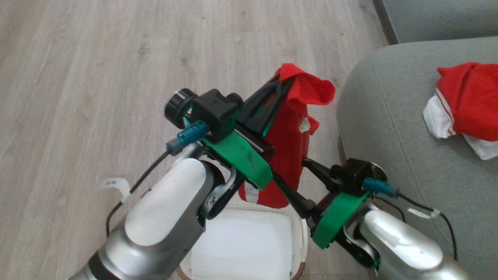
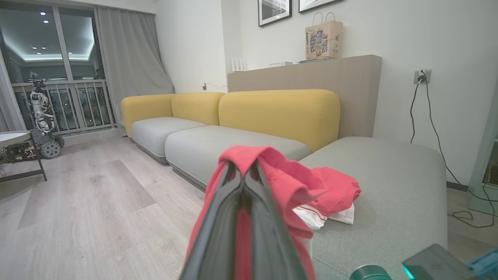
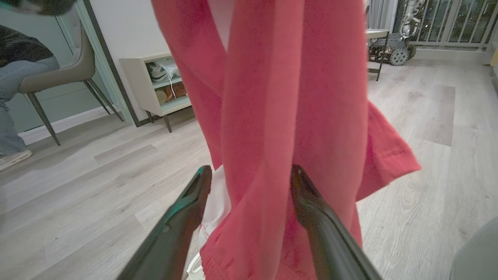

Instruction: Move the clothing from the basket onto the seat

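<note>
My left gripper (image 1: 282,79) is shut on a bright red garment (image 1: 290,147), which hangs in a long fold above the cream basket (image 1: 301,233). In the left wrist view the left gripper (image 2: 243,165) pinches the cloth's top edge (image 2: 272,163). My right gripper (image 1: 293,171) is open, lower down, with its fingers on either side of the hanging cloth. The right wrist view shows the right gripper (image 3: 249,173) wide apart around the red fabric (image 3: 264,116). A second red garment with white trim (image 1: 467,105) lies crumpled on the grey seat (image 1: 381,116).
The seat's rounded corner (image 2: 389,175) is just right of the basket. Wood floor (image 1: 116,77) spreads to the left. A person (image 3: 15,77) sits on a chair near a low shelf (image 3: 155,85). A yellow-backed sofa (image 2: 280,112) and another robot (image 2: 39,112) stand farther off.
</note>
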